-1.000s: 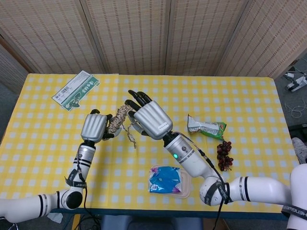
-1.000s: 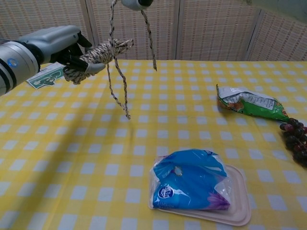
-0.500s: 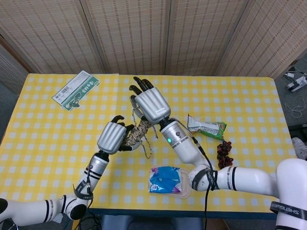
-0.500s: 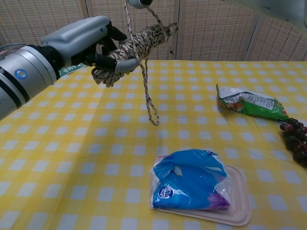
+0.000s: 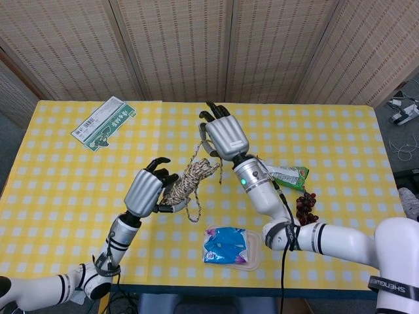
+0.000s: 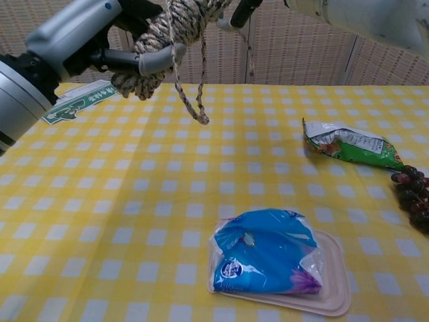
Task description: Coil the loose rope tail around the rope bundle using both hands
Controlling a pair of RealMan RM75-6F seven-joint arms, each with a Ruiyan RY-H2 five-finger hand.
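The rope bundle [image 5: 191, 181], a thick coil of speckled tan cord, is held in the air over the table by my left hand [image 5: 147, 192], whose fingers wrap its left end. In the chest view the bundle [image 6: 169, 28] sits at the top, gripped by the left hand [image 6: 75, 35]. A loop of the loose tail [image 6: 198, 113] hangs below it. One strand [image 5: 198, 153] rises from the bundle to my right hand [image 5: 226, 135], which holds the tail just above and to the right. Only a fingertip of the right hand [image 6: 240, 11] shows in the chest view.
On the yellow checked table [image 5: 65, 190] lie a blue bag on a pink tray [image 5: 229, 246], a green snack bag [image 5: 283, 174], dark grapes [image 5: 306, 210] and a green-white packet [image 5: 103, 123] at the far left. A woven screen stands behind.
My right hand has moved right and away from me, carrying the tail over the bundle. The left hand has lifted the bundle closer to the chest camera, and the hanging loop is shorter.
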